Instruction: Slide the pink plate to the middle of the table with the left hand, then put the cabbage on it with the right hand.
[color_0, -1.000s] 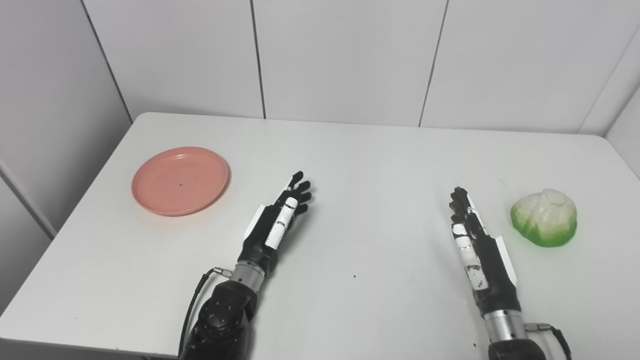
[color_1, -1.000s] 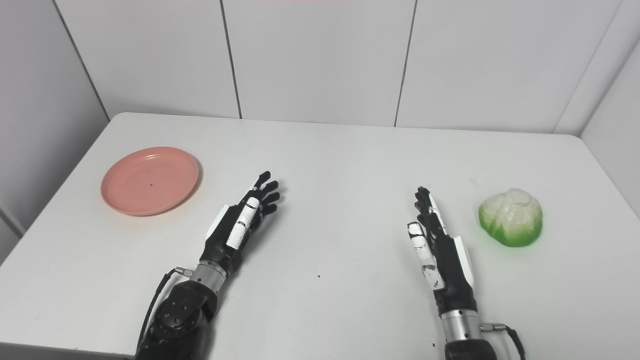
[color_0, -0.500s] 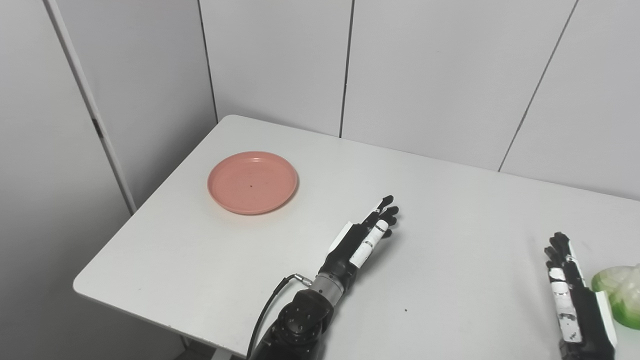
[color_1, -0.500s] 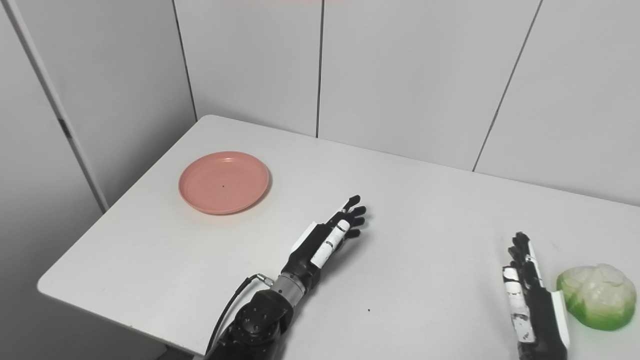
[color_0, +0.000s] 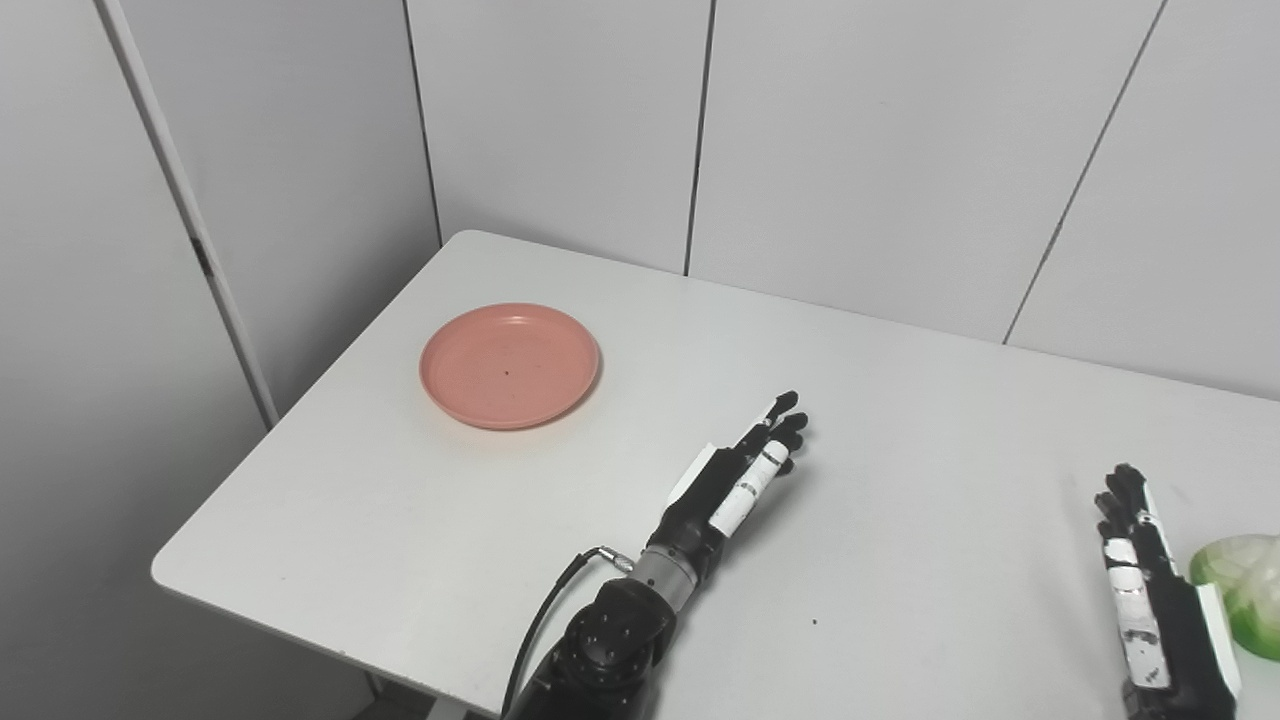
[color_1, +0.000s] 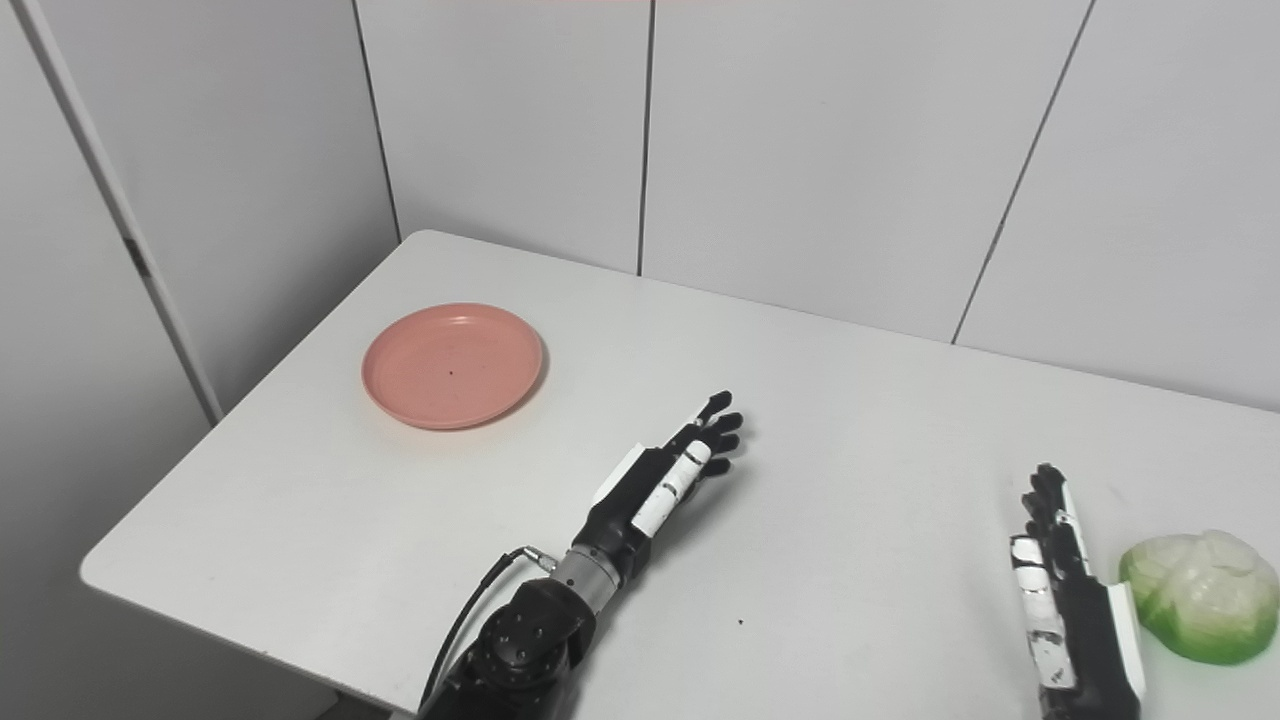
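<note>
Pink plate (color_0: 510, 366): sat near the surface's (color_0: 900, 450) left edge, untouched. My left hand (color_0: 745, 470) lay spread, empty, well apart; right hand (color_1: 1065, 590) spread beside cabbage (color_1: 1200, 610). Risk: a careless push could tip the plate off the edge.

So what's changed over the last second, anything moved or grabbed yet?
The camera swung left, and both hands shifted slightly. The pink plate and cabbage lie where they were. Left hand and right hand stay open on the table, holding nothing.
</note>
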